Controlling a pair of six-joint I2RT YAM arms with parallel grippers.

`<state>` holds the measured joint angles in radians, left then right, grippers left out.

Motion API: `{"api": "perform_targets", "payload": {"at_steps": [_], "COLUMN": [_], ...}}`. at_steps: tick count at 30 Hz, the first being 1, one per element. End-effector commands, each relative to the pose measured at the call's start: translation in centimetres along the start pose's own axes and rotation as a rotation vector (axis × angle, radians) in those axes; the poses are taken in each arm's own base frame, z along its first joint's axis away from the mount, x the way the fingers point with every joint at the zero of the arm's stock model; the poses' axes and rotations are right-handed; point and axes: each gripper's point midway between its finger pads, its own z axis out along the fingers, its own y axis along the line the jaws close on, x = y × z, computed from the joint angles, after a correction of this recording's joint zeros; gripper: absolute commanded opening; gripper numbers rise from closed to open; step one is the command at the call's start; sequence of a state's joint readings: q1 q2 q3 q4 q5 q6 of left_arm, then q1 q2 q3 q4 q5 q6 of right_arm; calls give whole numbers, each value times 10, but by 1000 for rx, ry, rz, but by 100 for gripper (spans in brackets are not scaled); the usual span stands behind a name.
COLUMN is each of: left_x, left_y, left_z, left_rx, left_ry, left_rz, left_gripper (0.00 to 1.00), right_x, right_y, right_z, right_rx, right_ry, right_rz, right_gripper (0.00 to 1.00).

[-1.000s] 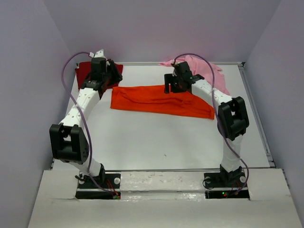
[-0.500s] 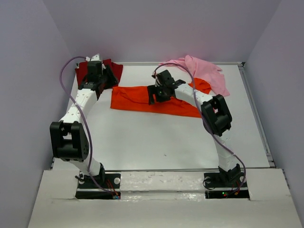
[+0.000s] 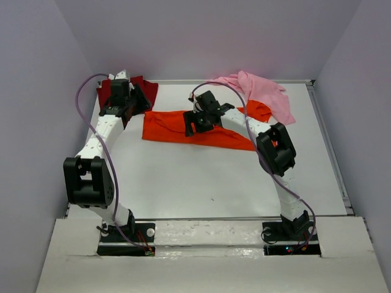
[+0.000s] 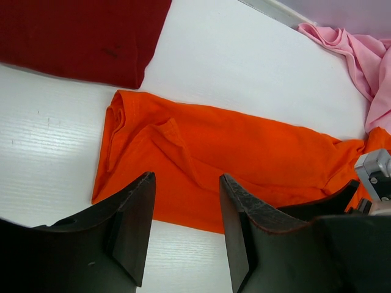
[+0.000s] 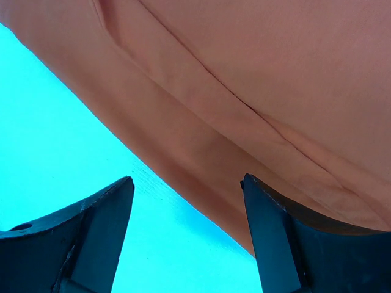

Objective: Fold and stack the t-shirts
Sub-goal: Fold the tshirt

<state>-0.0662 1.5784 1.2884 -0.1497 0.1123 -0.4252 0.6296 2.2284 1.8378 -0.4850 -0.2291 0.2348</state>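
- Nearest, the tabletop [image 3: 201, 177] [image 4: 244, 67] [image 5: 55, 122]: white, with a bare stretch on the near side of both claws; looks tinted blue in the right wrist view.
- Next, the right claw [image 3: 192, 127] [image 5: 186, 238]: released, fingers spread wide, grasps nothing. Hangs low over the near hem of the orange t-shirt [image 3: 165, 125] [image 4: 244, 159] [image 5: 244, 91]; cannot tell whether it touches the cloth.
- Under that claw, the orange t-shirt: lies flat as a long folded band, creased lengthwise, and runs out to both sides of the claw. Left end stops just right of the left claw and a little nearer.
- Farther back and well apart to the left, the left claw [image 3: 142, 101] [image 4: 186, 226]: released too, nothing in the gap between its fingers. Hovers above the dark red t-shirt [image 3: 148, 90] [image 4: 79, 36].
- Beneath and beyond the left claw, the dark red t-shirt: lies flat in the far left corner, just beside the orange band's left end.
- Farthest, beyond and to the right of the right claw, the light pink t-shirt [image 3: 263, 91] [image 4: 366, 55]: sits in a crumpled heap and meets the orange band's right end.
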Motion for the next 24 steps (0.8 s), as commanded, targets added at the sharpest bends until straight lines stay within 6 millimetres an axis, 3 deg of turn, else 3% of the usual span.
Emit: {"api": "perform_targets", "payload": {"at_steps": [1,18,24], "left_x": [-17,-18,-17], "left_y": [-16,-16,-17], "left_z": [-16,-20,-20], "left_rx": [56,59,65], "left_ry": [-63,-72,-70], "left_rz": [12,15,14], "left_gripper": [56,56,56], "right_x": [-8,1,-4], "right_y": [8,-7,-16], "right_z": [6,25,27], "right_rx": [-34,12,60], "right_ry": [-22,-8,-25], "right_rz": [-19,-25,-51], "right_gripper": [78,78,78]}}
